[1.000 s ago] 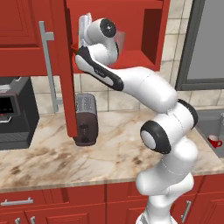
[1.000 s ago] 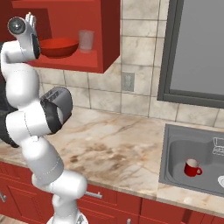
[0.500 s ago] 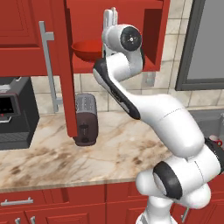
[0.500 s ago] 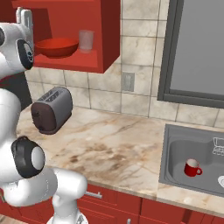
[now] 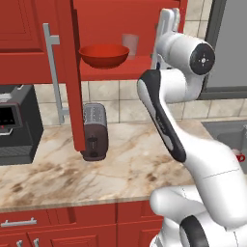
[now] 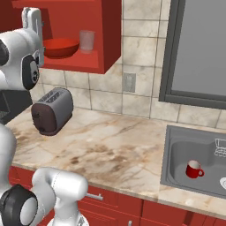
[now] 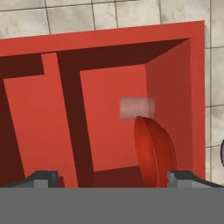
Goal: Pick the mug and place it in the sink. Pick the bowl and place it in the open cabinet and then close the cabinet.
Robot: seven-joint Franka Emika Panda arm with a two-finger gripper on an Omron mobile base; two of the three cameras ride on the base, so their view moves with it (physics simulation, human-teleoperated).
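Note:
The red bowl (image 5: 103,55) (image 6: 59,47) rests on the shelf of the open red cabinet (image 5: 70,72) (image 6: 112,35), left of a clear glass (image 5: 129,46). My gripper (image 5: 170,13) (image 6: 33,12) is raised in front of the cabinet's right side, apart from the bowl, open and empty. The hand view looks into the cabinet (image 7: 109,113); there the bowl (image 7: 153,151) appears on edge near the right fingertip (image 7: 183,177), with the gripper (image 7: 111,178) open wide. The red mug (image 6: 193,170) stands upright in the grey sink (image 6: 165,174) at the right.
The cabinet door juts out toward me with its silver bar handle (image 5: 49,72). A toaster (image 5: 94,131) (image 6: 50,110) stands on the marble counter below it, and a black coffee machine (image 5: 14,125) is at the far left. A wire rack (image 6: 220,148) sits in the sink.
The hand has swung right across the cabinet front, away from the bowl, and the elbow has come round to the right. The bowl stays on the shelf. The jaws have stayed open.

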